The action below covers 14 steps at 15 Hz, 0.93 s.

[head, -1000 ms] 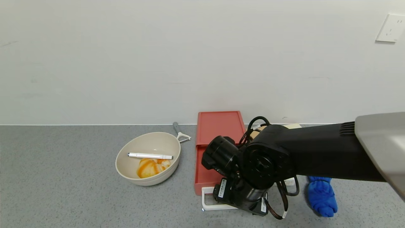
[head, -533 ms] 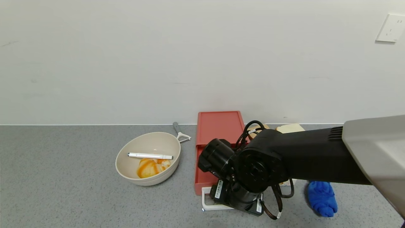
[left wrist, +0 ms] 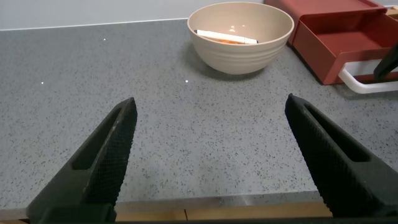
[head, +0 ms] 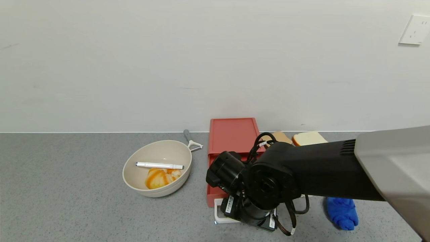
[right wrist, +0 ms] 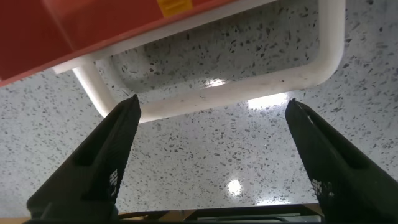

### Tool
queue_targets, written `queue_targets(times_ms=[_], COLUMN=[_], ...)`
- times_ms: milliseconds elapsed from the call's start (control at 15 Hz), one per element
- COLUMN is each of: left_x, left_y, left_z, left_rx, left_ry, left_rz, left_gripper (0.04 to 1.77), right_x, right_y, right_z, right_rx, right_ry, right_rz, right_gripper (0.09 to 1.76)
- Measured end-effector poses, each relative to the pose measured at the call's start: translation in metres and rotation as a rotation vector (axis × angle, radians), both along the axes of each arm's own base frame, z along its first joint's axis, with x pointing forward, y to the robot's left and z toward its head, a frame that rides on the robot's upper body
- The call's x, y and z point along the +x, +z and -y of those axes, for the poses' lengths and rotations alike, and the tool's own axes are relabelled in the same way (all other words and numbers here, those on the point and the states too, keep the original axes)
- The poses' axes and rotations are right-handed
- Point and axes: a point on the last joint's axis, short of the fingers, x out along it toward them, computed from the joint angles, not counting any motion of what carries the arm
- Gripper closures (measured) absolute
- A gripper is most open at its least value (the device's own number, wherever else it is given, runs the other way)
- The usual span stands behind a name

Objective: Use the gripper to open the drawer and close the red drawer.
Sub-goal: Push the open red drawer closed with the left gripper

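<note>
The brick-red drawer box (head: 231,134) stands by the wall, with its drawer pulled out toward me and the white loop handle (head: 220,218) on its front. My right gripper (head: 250,215) hangs over the handle, and the wrist hides most of the drawer. In the right wrist view the gripper (right wrist: 212,106) is open, its fingers (right wrist: 106,162) spread along the handle's (right wrist: 217,102) front bar without touching it, below the red drawer front (right wrist: 93,31). My left gripper (left wrist: 210,104) is open and empty over the table's front edge, far left of the drawer (left wrist: 348,37).
A beige bowl (head: 129,168) holding a white pen (head: 159,165) and an orange piece stands left of the drawer, a peeler (head: 191,141) behind it. Bread slices (head: 309,137) lie at the back right. A blue cloth (head: 342,211) lies right of the gripper.
My right arm has shifted left and a little toward me over the handle, uncovering the bread slices. The drawer and handle have not moved.
</note>
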Motion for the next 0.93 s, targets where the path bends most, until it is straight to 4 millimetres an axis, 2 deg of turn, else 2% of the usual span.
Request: queue_targets(times_ms=[933], left_x=[0.000], left_y=[0.000], left_z=[0.000], left_rx=[0.000], left_ry=[0.000], left_rz=[0.000], left_gripper=[0.09], right_x=[0.002], right_y=[-0.015], right_z=[-0.009], right_rx=[-0.026], right_ry=[-0.002], right_rz=[0.031], right_gripper=[0.14])
